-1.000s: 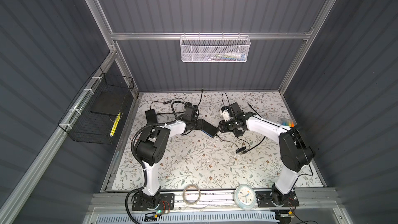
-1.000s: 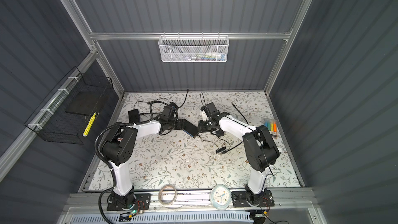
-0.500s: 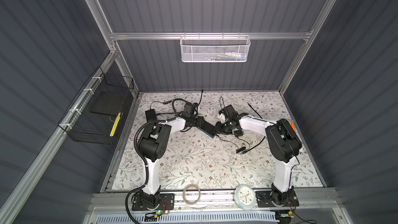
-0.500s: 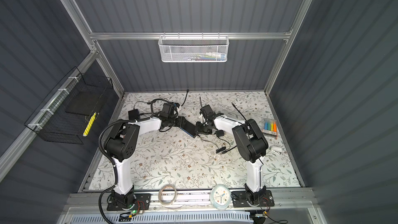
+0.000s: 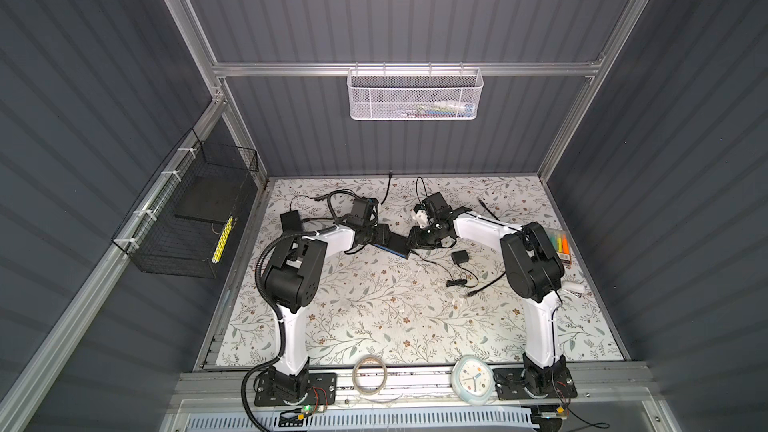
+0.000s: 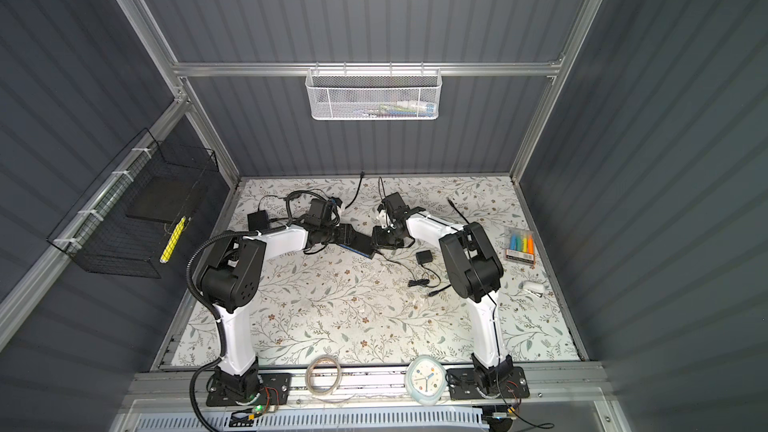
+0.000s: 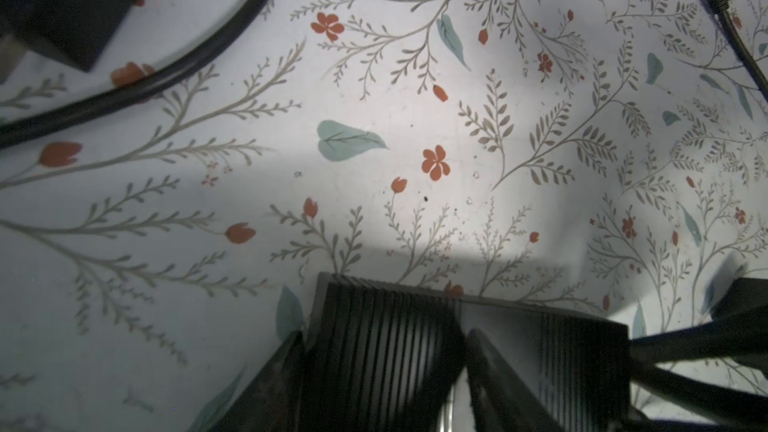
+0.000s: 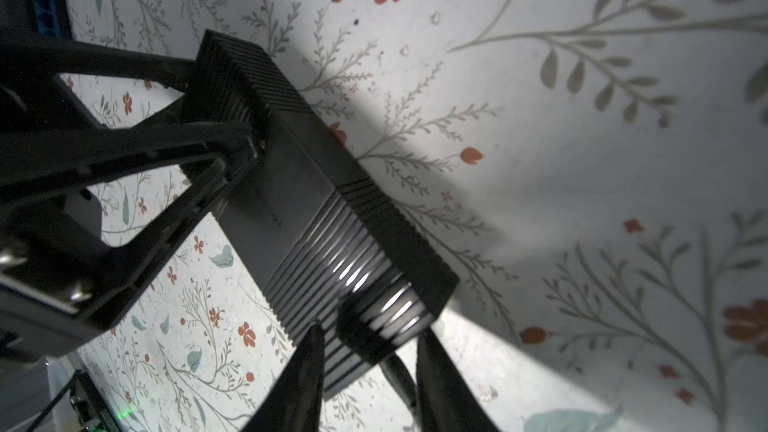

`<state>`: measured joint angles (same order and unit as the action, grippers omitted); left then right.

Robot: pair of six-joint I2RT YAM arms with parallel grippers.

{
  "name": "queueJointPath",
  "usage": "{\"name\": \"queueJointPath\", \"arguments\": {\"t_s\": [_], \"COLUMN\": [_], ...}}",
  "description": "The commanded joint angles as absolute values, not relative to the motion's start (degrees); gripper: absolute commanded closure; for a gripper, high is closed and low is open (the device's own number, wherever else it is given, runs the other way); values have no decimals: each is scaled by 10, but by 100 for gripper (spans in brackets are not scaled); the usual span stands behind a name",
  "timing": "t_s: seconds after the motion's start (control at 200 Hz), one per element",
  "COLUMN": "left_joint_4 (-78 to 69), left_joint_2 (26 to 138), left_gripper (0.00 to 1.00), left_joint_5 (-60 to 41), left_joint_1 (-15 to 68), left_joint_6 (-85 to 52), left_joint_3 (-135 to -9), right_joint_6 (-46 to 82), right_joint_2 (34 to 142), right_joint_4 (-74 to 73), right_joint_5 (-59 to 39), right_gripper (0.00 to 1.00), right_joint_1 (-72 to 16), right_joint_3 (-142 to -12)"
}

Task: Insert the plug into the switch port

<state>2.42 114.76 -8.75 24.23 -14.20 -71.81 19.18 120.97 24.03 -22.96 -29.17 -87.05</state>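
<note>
Most of the floral table (image 5: pixel 374 313) lies bare — the whole near half, from the arm bases up to the middle, is open room. Only a clock (image 5: pixel 471 380) and a tape roll (image 5: pixel 370 376) sit on the front rail, beyond the near edge. Clutter gathers along the far strip: looped black cables and a black power brick (image 5: pixel 291 220) close to the left edge. A pack of markers (image 5: pixel 561 245) lies near the right edge, beside the right arm's elbow.

Both arms fold inward and meet over the far middle, well clear of every edge. Between them is the switch (image 5: pixel 395 245), a long black ribbed box set slantwise. The left gripper (image 7: pixel 384 336) clasps one end of it, one finger at the short end, the other across the broad ribbed face. In the right wrist view those fingers (image 8: pixel 187 151) pinch the box's far end. The right gripper (image 8: pixel 370 332) straddles the opposite end, fingers apart with the box's corner between them — whether they press on anything I cannot tell.

A small adapter (image 5: pixel 459 257) lies near the right gripper, on its near side, with a thin lead running toward the switch. Smallest of all, the plug (image 8: pixel 359 336) shows as a dark stub at the switch's end, between the right fingers. Whether it is seated in the port is hidden.
</note>
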Motion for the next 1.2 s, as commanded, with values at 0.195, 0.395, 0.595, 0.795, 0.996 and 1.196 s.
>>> {"name": "queueJointPath", "arguments": {"t_s": [0.195, 0.395, 0.595, 0.795, 0.996, 1.196], "left_joint_4": [88, 89, 78, 68, 61, 56], "left_joint_2": [1115, 1127, 1151, 1171, 1185, 1191], "left_gripper": [39, 39, 39, 39, 39, 39], "left_joint_5": [-47, -52, -76, -96, -110, -117], "left_joint_1": [229, 228, 226, 227, 227, 226], "left_joint_6": [-129, -111, -104, -105, -106, -107], "left_joint_3": [-710, -734, -754, -763, -763, -763], "right_joint_6": [-127, -212, -235, -238, -237, -238], "right_joint_2": [1103, 1121, 1166, 1191, 1213, 1229], "right_joint_4": [365, 377, 392, 398, 404, 416], "right_joint_5": [-123, -83, -72, -73, -69, -67], "right_gripper": [64, 70, 74, 77, 80, 82], "right_joint_1": [-283, -284, -306, -326, -329, -333], "right_joint_3": [-844, -846, -874, -891, -912, -927]}}
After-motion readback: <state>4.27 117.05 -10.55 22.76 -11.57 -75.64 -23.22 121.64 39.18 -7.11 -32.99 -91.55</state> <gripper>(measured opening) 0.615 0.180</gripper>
